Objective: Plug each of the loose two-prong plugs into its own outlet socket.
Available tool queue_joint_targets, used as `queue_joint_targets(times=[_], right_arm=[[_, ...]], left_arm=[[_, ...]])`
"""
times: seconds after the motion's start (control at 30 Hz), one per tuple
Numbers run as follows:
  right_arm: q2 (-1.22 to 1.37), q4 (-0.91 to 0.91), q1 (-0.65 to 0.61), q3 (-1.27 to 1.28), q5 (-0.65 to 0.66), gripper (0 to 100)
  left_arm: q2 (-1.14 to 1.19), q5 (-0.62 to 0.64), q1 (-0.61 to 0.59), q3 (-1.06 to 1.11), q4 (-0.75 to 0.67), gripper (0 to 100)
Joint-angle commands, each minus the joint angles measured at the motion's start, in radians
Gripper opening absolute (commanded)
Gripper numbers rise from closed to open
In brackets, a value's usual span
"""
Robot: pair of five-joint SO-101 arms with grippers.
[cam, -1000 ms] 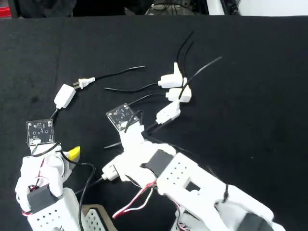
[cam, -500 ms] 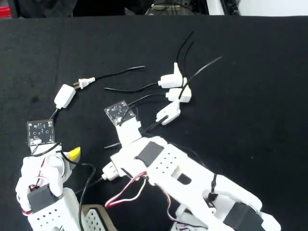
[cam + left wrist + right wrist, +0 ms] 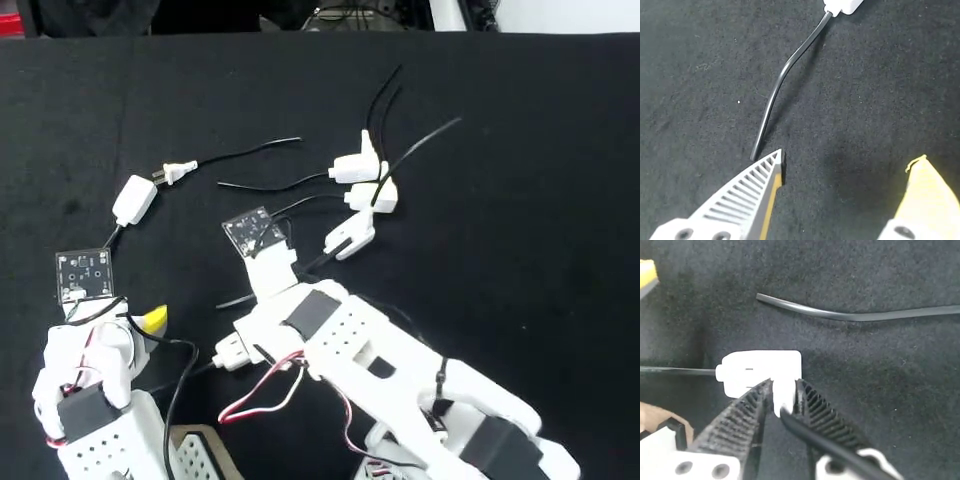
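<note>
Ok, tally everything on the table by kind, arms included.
Loose plug, prongs bare: 1
Plug held in the right gripper: 1
Other white plug or socket bodies, mated pairs as one: 5
Robot arms: 2
Total: 9

This looks like a robotics lab or workshop. The desk [image 3: 520,150] wears black cloth, and cabled equipment [image 3: 350,15] crowds its far edge.
</note>
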Motion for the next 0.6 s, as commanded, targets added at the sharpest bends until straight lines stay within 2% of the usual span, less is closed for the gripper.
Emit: queue_joint_targets(times=[0.0,0.2,0.3,0.43,0.57], right_arm=[[0.087,-0.037,-0.032,-0.053,0.002,1.1],[0.185,0.057,-0.029,-0.143,0.003,1.1],[0.174,0.124,0.015,-0.176,0.011,1.1],[0.166,0.193,0.150,-0.193,0.107,1.1],[0.160,0.213,0.364,-0.194,0.227,1.1]], left_arm=[[-0.006,0.011,-0.001,-0.005,-0.003,39],[-0.006,0.011,-0.001,-0.005,-0.003,39],[-0.006,0.009,-0.001,-0.005,-0.003,39],[-0.006,0.009,-0.001,-0.005,-0.003,39],[-0.006,0.009,-0.001,-0.005,-0.003,39]])
